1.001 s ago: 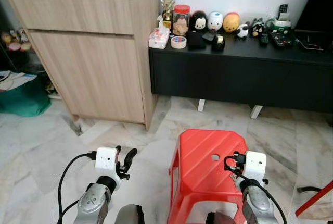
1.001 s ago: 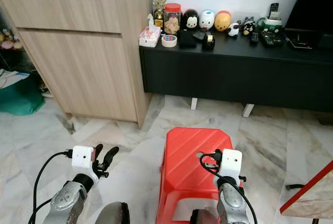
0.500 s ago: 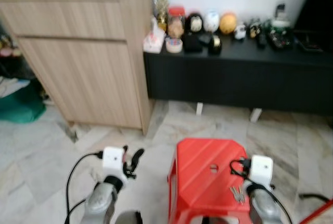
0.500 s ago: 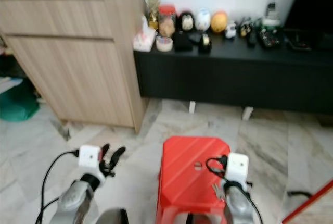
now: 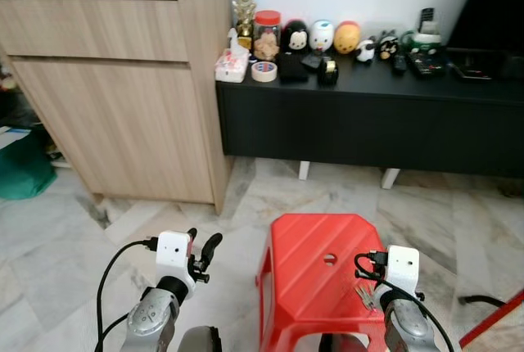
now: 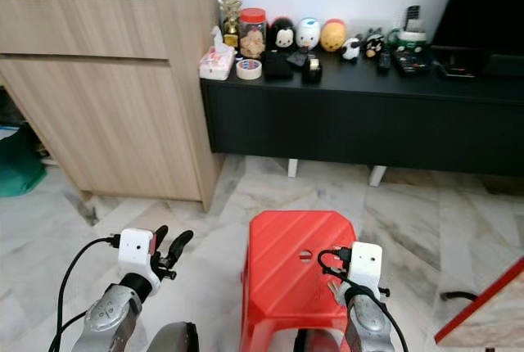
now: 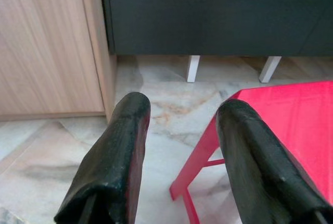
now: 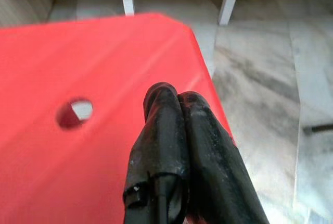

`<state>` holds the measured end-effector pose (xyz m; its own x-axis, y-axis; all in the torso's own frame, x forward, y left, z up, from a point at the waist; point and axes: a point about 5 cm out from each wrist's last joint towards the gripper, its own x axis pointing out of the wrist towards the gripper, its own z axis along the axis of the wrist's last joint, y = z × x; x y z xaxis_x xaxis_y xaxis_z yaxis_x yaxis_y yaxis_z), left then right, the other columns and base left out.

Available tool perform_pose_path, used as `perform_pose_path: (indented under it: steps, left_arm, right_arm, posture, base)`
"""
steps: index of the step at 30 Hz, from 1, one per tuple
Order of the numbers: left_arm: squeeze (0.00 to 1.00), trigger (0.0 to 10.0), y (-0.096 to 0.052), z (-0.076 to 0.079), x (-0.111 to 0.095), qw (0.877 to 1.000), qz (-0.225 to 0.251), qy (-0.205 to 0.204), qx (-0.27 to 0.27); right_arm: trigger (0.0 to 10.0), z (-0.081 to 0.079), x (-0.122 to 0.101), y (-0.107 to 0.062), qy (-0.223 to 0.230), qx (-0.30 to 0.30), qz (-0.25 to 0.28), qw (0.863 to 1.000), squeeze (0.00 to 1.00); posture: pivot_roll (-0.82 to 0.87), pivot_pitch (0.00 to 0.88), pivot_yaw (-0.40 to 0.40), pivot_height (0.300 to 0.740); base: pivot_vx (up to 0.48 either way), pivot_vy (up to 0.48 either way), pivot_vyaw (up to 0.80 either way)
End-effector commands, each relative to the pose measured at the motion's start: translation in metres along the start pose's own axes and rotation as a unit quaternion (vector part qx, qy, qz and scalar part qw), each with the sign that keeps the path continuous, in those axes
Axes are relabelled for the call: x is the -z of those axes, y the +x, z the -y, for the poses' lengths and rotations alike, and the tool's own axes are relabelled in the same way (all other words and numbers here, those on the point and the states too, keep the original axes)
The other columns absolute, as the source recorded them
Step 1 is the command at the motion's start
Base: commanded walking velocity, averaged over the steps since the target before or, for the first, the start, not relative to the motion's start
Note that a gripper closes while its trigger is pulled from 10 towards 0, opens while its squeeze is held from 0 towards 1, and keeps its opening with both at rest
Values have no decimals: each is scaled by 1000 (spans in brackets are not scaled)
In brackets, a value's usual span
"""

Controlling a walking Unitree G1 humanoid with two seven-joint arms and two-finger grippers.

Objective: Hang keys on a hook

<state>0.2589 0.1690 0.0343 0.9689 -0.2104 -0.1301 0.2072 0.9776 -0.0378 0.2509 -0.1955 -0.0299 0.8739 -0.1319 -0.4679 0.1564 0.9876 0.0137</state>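
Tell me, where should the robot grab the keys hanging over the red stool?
The keys hang over the red stool, held in the right gripper, which is shut. It would probably best stay shut and keep the grip it has. The ring is too small to make out.

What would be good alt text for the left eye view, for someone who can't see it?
A red plastic stool stands on a marble floor, with a bunch of keys hanging over it by the right gripper. The open left gripper hovers left of the stool. Behind are a wooden cabinet and a low black console lined with figurines.
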Motion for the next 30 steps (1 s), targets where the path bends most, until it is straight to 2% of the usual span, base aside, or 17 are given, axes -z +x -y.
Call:
perform_pose_path:
  steps: [1, 2, 3, 4, 10, 17, 30]
  left_arm:
    - [0, 10000, 0, 1, 1, 1000, -5, 3, 7]
    - [0, 10000, 0, 1, 1, 1000, -5, 3, 7]
    - [0, 10000, 0, 1, 1, 1000, -5, 3, 7]
    - [0, 10000, 0, 2, 1, 1000, -6, 4, 9]
    - [0, 10000, 1, 5, 1, 1000, -8, 5, 13]
    - [0, 10000, 1, 5, 0, 1000, -7, 6, 14]
    - [0, 10000, 0, 6, 1, 1000, -10, 6, 18]
  right_arm:
    - [10000, 1, 8, -1, -13, 1, -35, 999, 0]
    - [10000, 1, 8, -1, -13, 1, -35, 999, 0]
    - [10000, 1, 10, -1, -12, 0, -44, 999, 271]
    - [10000, 1, 13, -2, -12, -6, -54, 998, 1000]
    - [10000, -2, 19, -2, -39, -25, -91, 995, 1000]
    - [10000, -5, 20, -1, -56, -46, -109, 991, 1000]
    - [10000, -5, 19, 1, -57, -48, -118, 990, 1000]
  posture:
    - [34, 0, -29, 613]
    - [34, 0, -29, 613]
    - [33, 0, -28, 613]
    - [33, 0, -28, 613]
    - [34, 0, -27, 613]
    - [42, 0, -32, 613]
    - [41, 0, -29, 613]
  base:
    - [0, 0, 0]
    - [0, 0, 0]
    - [0, 0, 0]
    - [0, 0, 0]
    - [0, 0, 0]
    - [0, 0, 0]
    - [0, 0, 0]
